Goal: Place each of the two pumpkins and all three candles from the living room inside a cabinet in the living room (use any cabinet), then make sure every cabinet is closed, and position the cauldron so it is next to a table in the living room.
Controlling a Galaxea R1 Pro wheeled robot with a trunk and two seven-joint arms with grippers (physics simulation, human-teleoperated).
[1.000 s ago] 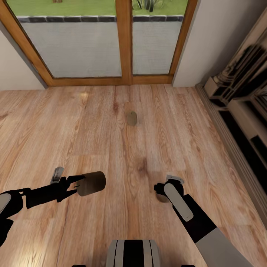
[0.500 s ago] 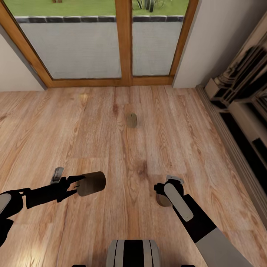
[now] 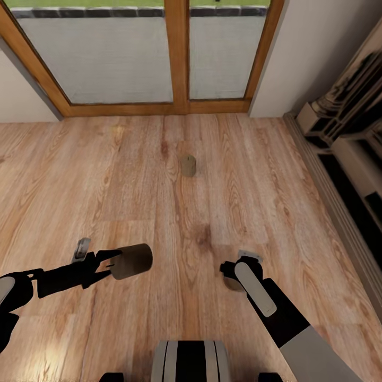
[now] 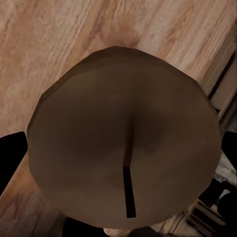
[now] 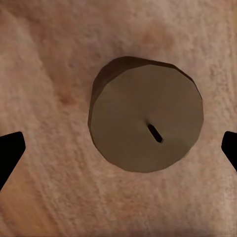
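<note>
On the plank floor (image 3: 132,175) before the glass door (image 3: 122,53) | left gripper (image 3: 109,263) pinches a candle (image 3: 131,261) sideways; right gripper (image 3: 232,276) spread over a second candle (image 5: 146,120); third candle (image 3: 188,165) upright farther ahead

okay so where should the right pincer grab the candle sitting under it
Likely from straight above, across the round side wall of the candle. It stands upright on the floor, wick up, and the right pincer is open with one fingertip on each side of it.

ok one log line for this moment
left gripper: shut on candle | right gripper: open above second candle on floor | third candle: upright near glass door
</note>
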